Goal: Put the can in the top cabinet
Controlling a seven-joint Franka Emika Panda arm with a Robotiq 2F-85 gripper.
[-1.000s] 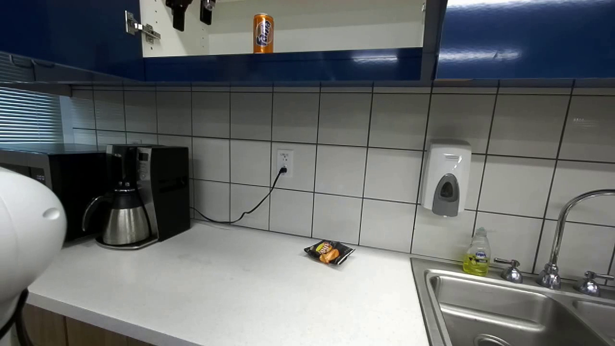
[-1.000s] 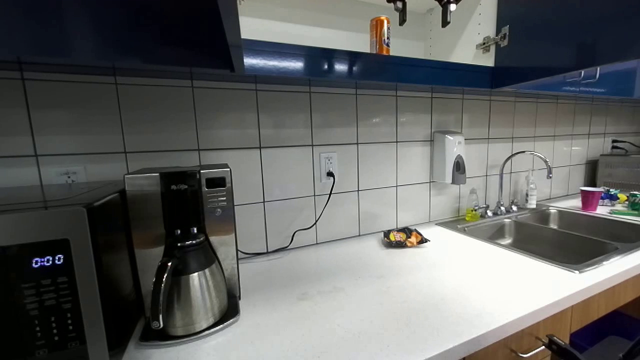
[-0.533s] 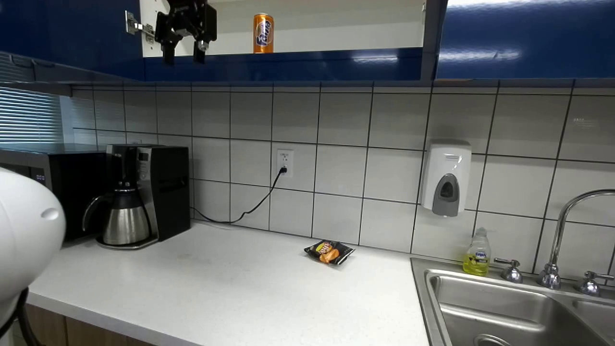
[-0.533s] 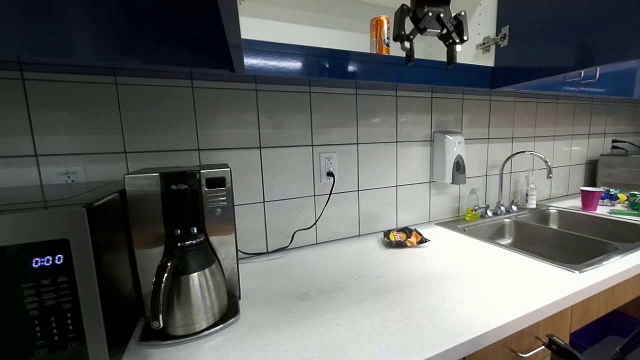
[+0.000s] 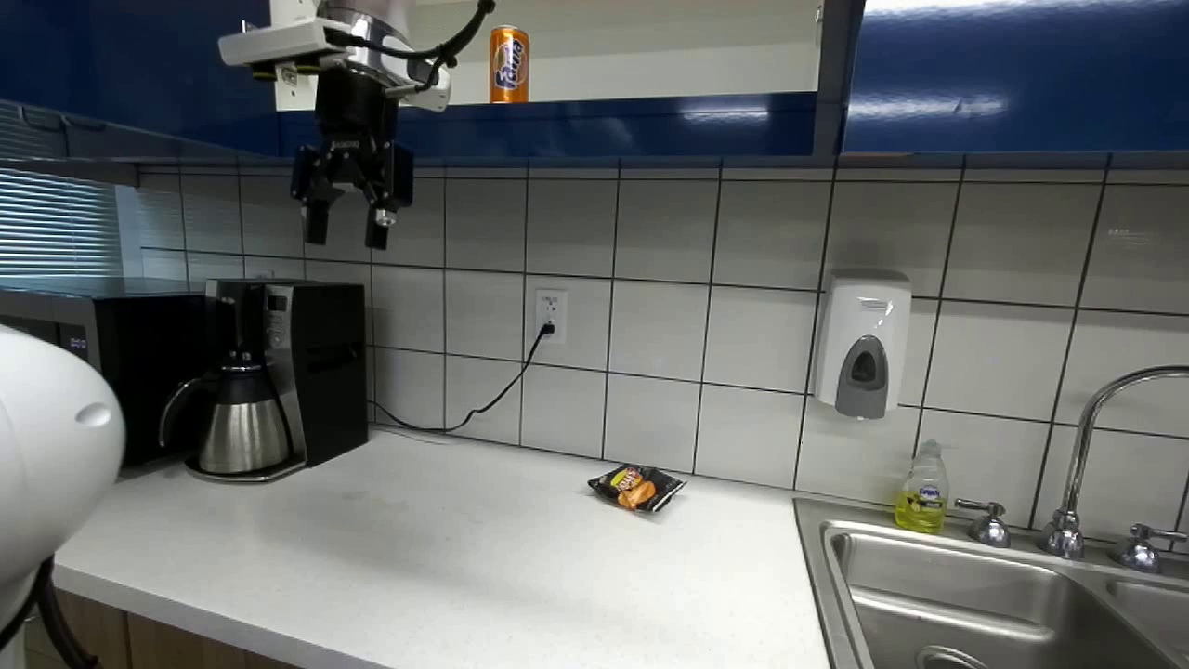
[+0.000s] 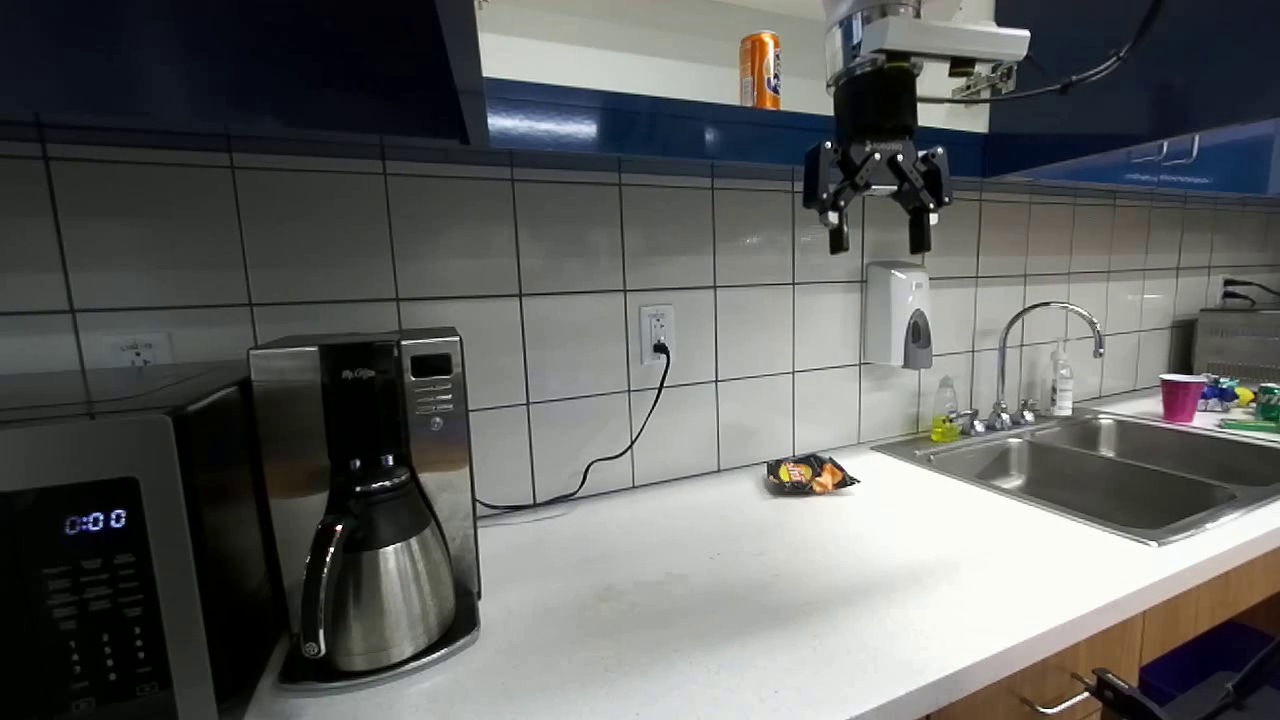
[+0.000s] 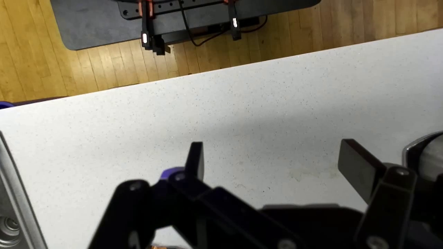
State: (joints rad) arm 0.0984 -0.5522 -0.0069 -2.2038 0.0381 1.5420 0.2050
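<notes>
The orange can [image 5: 509, 65] stands upright in the open top cabinet [image 5: 632, 51], on its white floor behind the dark blue front edge. The can [image 6: 760, 70] and the cabinet [image 6: 610, 45] show in both exterior views. My gripper [image 5: 346, 232] points straight down, its fingertips below the level of the cabinet's lower edge. It is open and apart from the can, which also shows beside the arm in an exterior view with the gripper [image 6: 880, 235]. In the wrist view the fingers [image 7: 271, 155] are wide apart with only the counter behind them. The can is out of the wrist view.
The open blue cabinet door [image 5: 139, 74] is beside the arm. A black chip bag [image 5: 636, 488] lies on the white counter [image 5: 446, 548]. A coffee maker [image 5: 325, 372] with a steel pot [image 5: 243, 423], a sink [image 5: 957, 585] and a wall soap dispenser [image 5: 864, 344] are around it.
My gripper has come down from beside the can at cabinet height to below the cabinet, bringing more of the arm into view. The fingers stay open. The can has not moved.
</notes>
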